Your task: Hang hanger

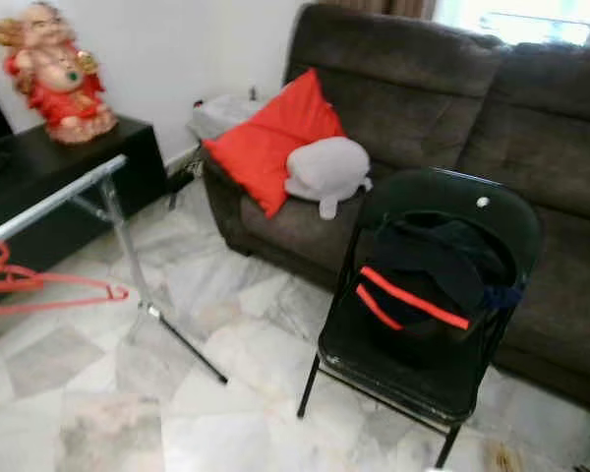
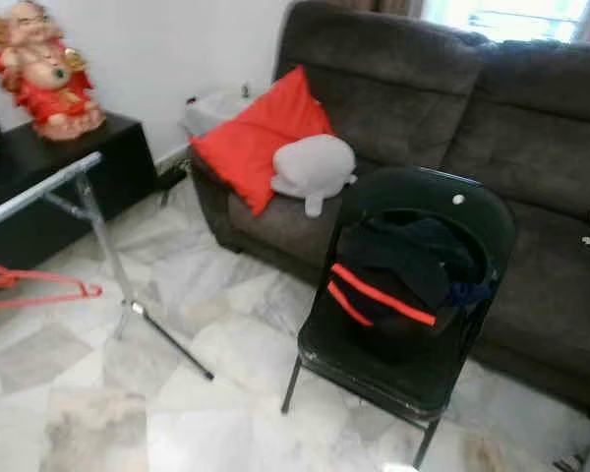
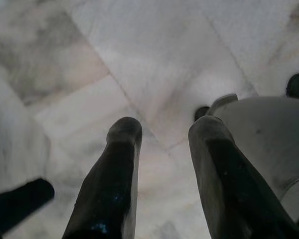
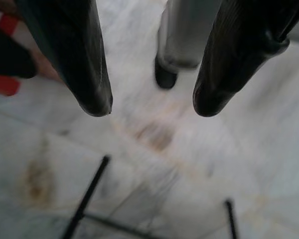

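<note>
One red hanger (image 1: 39,285), one rack (image 1: 88,192), one chair (image 1: 423,324)

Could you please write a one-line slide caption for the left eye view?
Red hanger hangs on a metal rack beside a clothes-laden black chair and brown sofa.

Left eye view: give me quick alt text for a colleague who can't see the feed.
A red hanger hangs at the left edge from a silver rack rail over pale marble floor. To the right, a black folding chair holding dark clothes with red stripes stands before a dark brown sofa with a red cushion.
</note>
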`<state>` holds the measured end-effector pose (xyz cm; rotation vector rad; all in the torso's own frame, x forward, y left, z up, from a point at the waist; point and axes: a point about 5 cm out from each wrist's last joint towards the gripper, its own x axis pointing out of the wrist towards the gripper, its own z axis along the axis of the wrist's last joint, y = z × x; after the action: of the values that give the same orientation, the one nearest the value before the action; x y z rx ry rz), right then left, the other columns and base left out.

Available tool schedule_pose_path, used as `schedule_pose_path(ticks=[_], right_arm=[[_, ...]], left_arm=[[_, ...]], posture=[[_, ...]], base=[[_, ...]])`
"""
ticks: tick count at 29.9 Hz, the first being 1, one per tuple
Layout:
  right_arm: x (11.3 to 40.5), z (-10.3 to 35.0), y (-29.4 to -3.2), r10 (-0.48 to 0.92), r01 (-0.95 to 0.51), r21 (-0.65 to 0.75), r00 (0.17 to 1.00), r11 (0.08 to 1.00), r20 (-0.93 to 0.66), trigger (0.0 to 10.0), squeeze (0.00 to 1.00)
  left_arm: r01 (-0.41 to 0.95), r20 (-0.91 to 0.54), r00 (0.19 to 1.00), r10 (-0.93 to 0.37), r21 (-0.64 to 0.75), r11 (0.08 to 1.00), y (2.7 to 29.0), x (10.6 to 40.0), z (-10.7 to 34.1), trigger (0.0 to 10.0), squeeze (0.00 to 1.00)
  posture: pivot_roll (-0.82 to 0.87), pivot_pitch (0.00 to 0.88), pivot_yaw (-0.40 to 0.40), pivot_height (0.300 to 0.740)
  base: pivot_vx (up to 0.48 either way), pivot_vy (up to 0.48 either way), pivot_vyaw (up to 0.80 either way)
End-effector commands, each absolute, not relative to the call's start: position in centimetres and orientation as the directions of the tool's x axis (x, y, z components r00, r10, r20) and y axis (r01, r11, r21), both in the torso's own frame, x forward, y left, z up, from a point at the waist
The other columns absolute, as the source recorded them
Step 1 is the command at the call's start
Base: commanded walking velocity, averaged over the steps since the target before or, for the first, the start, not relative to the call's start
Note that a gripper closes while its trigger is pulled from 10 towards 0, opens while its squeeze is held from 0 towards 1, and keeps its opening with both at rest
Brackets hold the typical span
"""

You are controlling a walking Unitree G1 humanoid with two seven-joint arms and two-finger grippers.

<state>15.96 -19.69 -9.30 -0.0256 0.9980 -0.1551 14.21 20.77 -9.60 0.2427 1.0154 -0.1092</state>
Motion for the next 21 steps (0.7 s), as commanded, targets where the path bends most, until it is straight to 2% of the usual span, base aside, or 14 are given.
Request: schedule_pose_path(ticks=[1,10,18,21], right_arm=[[16.16,-9.37,-18.51,-0.114,0.110,-0.064,0.539,0.992,-0.835,10.0,0.00],[16.08,-9.41,-18.42,-0.117,0.120,-0.061,0.539,0.991,-0.834,10.0,0.00],[16.43,-9.18,-18.58,-0.124,0.141,-0.053,0.565,0.989,-0.816,10.0,0.00],[16.54,-9.13,-18.63,-0.125,0.141,-0.054,0.567,0.989,-0.814,10.0,0.00]], left_arm=[[0.188,-0.871,0.489,0.048,0.159,0.969,21.73,13.10,-9.86,10.0,0.00],[0.175,-0.868,0.495,0.048,0.154,0.972,21.86,13.08,-9.82,10.0,0.00],[0.138,-0.869,0.492,0.056,0.141,0.980,21.87,12.96,-9.87,10.0,0.00],[0.139,-0.870,0.490,0.054,0.140,0.980,21.84,12.96,-9.88,10.0,0.00]], posture=[[0.11,0.000,0.020,0.740],[0.11,0.000,0.025,0.740],[0.11,0.000,0.023,0.740],[0.11,0.000,0.023,0.740]], base=[[0.000,0.000,-0.75],[0.000,0.000,-0.75],[0.000,0.000,0.00],[0.000,0.352,0.00]])
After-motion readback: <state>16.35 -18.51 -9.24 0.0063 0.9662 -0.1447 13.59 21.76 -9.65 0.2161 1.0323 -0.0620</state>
